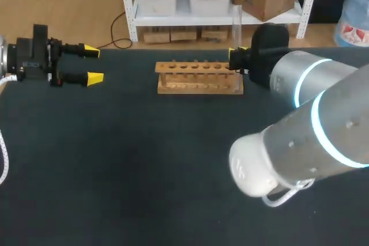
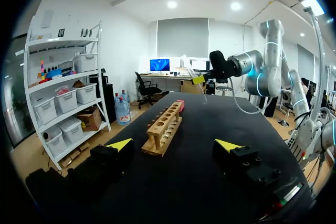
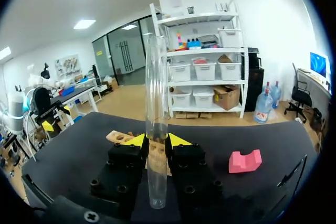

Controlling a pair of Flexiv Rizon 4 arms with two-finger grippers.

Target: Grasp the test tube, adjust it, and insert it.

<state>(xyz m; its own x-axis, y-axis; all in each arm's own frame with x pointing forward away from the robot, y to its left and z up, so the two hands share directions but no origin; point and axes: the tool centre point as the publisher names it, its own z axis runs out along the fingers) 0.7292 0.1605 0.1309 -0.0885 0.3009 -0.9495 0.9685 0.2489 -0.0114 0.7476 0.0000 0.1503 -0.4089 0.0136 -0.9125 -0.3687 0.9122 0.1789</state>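
The test tube stands upright, clamped in my right tool beside the rack's right end, near the desk's far edge. Grasping looks done to me; insertion remains. My left tool sits with its fingers apart.

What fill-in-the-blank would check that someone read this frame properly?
1. The right hand is shut on the ____.
2. The tube stands ____ between that hand's fingers.
3. The left hand, well off to the side of the rack, is ____ and holds nothing.
4. Every hole in the rack is ____.

Missing words: tube; upright; open; empty.
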